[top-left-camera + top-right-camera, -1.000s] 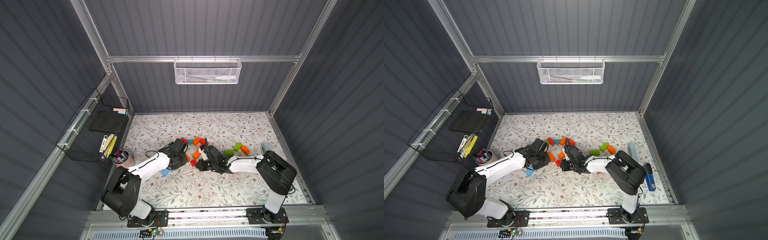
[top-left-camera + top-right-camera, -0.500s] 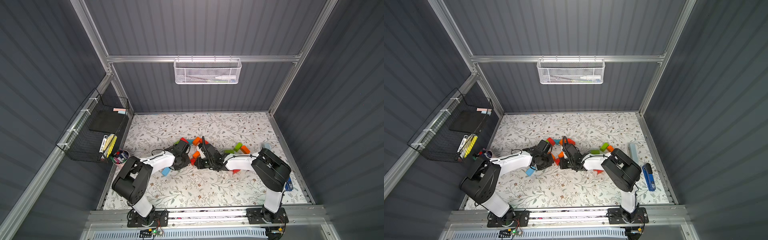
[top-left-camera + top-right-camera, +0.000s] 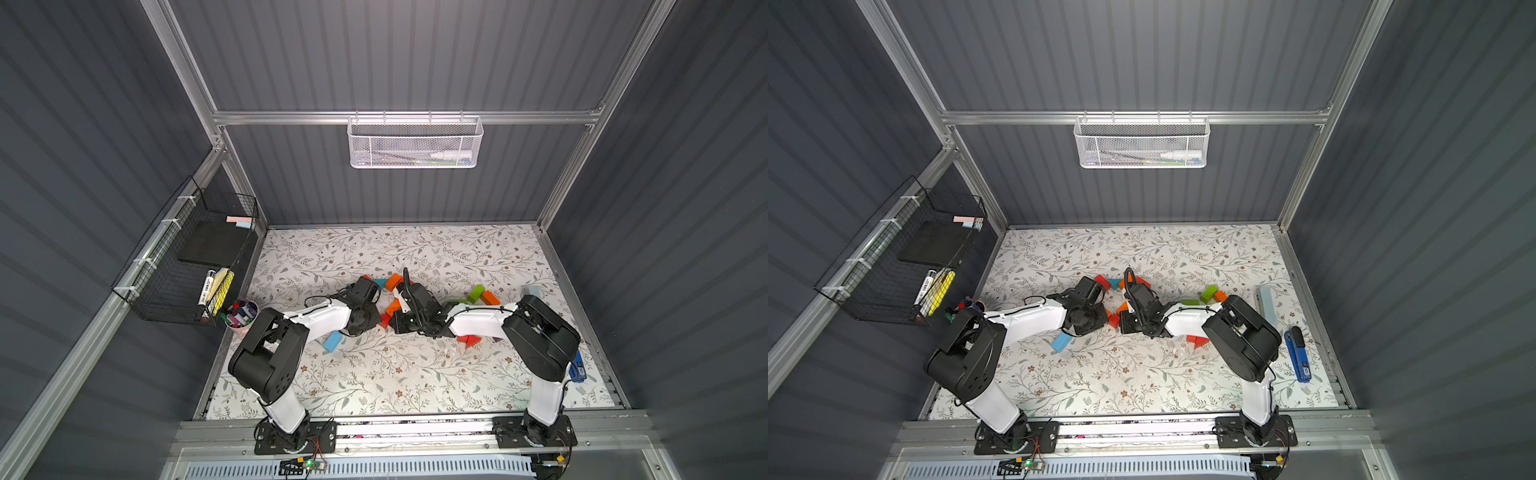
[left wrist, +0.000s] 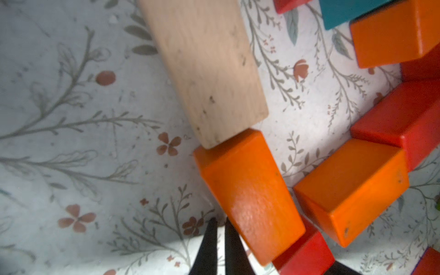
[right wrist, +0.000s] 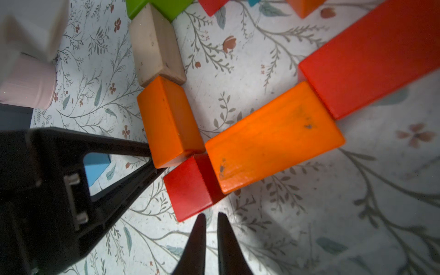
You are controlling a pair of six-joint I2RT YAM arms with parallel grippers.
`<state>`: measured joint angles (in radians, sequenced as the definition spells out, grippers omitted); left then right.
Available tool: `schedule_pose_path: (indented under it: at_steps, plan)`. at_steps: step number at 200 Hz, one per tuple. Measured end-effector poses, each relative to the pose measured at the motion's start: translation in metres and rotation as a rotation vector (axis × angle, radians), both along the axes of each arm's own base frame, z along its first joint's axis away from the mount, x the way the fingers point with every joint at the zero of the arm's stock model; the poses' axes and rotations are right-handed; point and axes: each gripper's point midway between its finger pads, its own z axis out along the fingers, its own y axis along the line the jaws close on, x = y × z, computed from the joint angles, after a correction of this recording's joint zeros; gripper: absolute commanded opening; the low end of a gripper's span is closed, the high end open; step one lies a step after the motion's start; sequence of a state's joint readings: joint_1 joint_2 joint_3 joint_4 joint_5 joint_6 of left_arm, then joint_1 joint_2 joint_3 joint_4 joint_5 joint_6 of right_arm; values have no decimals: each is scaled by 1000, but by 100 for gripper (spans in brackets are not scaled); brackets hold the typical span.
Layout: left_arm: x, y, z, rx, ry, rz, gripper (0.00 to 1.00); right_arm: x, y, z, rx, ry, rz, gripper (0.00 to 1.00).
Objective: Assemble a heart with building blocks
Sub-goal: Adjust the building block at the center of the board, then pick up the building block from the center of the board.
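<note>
We are at the fitting stage. The blocks (image 3: 392, 307) lie at the middle of the table (image 3: 374, 386), between the two arms, and we judge that the lower tip of the heart is being closed up. In the right wrist view a tan block (image 5: 154, 45) and an orange block (image 5: 166, 121) run end to end down one side. A red brick (image 5: 371, 57) and an orange brick (image 5: 273, 135) run down the other, and the two lines meet at a red cube (image 5: 190, 188) that touches both orange pieces. The left gripper (image 4: 220, 221) has its jaws drawn almost together with nothing between them. Its tip sits at the outer lower corner of the orange block, seemingly touching, so we take it for a pusher, not a picker. The right gripper (image 5: 210, 219) is likewise closed and empty, pointing at the cube from just beside it, with a sliver of table between. The next move, as we see it, calls for a small, slow nudge of the cube into the notch while the left tip braces the orange block. Too hard a push would spread the two lines. A blue block (image 3: 332, 343) lies apart by the left arm, unused. We cannot tell whether the upper lobes are closed, because the arms hide them.
</note>
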<state>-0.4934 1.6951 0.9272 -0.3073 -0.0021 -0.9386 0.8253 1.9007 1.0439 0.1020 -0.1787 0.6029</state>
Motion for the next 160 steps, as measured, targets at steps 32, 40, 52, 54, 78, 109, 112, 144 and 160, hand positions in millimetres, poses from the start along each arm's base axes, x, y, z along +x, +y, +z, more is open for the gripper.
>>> schedule_pose_path:
  at_steps: [32,40,52,54,78,109,112,144,160]
  plan:
    - [2,1,0,9,-5,1,11,0,0,-2,-4,3,1,15]
    - [2,2,0,10,-5,0,11,0,0,-2,-4,2,2,15]
    - [2,3,0,12,-2,2,11,0,1,-1,-4,2,2,15]
    - [2,3,0,12,-1,2,11,0,1,-1,-4,2,2,15]
    - [0,6,0,25,7,3,14,0,0,-2,-7,1,4,15]
    - [-12,20,8,93,24,-14,30,-1,-6,5,-21,-14,4,17]
    - [-13,22,10,96,23,-11,33,-1,-8,6,-23,-16,6,17]
    - [-11,21,43,107,-47,-94,62,-2,-35,38,-39,-72,-15,22]
    - [-4,15,67,102,-128,-185,80,1,-51,57,-48,-111,-31,24]
